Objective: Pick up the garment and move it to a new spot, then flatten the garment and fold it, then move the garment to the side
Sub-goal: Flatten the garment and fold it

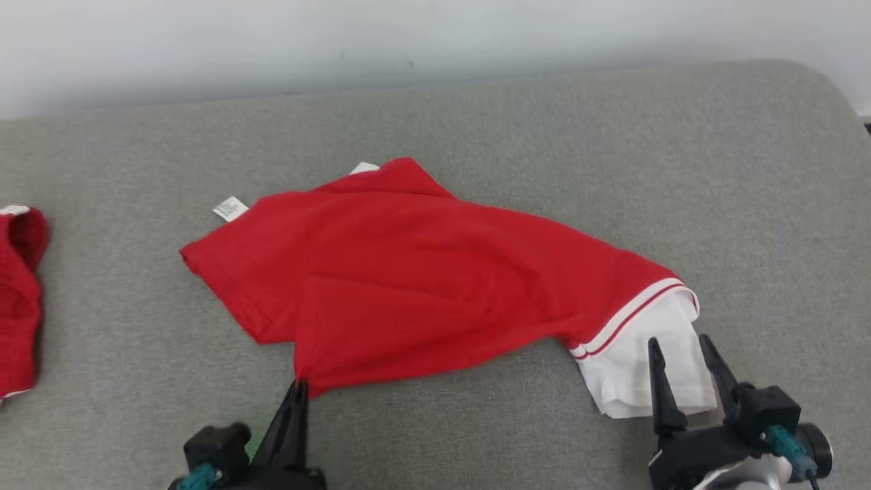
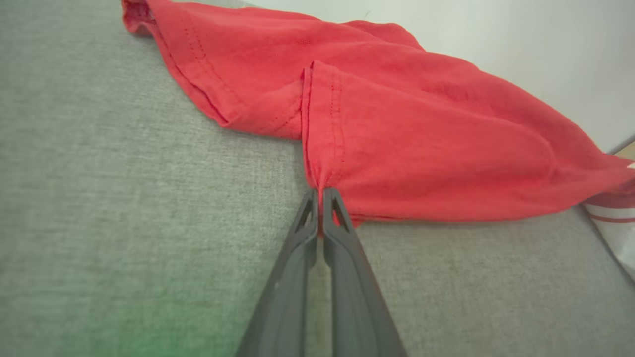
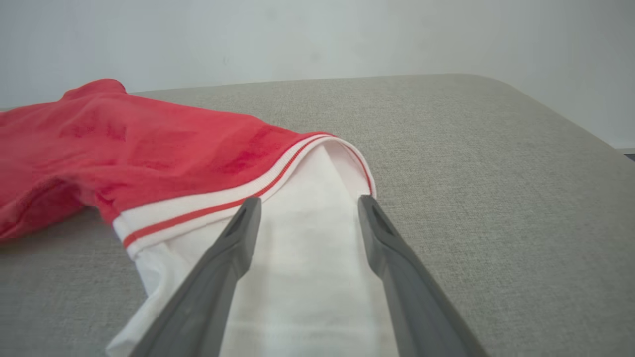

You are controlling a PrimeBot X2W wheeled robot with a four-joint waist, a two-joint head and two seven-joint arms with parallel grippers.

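The garment (image 1: 422,272) is a red shirt with white trim and a white part at its right end, lying crumpled across the grey cushion (image 1: 476,116). My left gripper (image 1: 298,385) is shut on the near hem corner of the red cloth; the left wrist view shows the fabric (image 2: 407,148) bunched between the two closed fingertips (image 2: 321,194). My right gripper (image 1: 679,344) stands open over the white part (image 3: 307,258), one finger (image 3: 243,218) at its right edge, just short of the striped band (image 3: 213,208).
Another red garment (image 1: 19,299) lies at the cushion's left edge. The cushion's rounded corner (image 1: 816,82) is at the far right, with a pale wall (image 1: 408,34) behind. Bare grey fabric stretches beyond and in front of the shirt.
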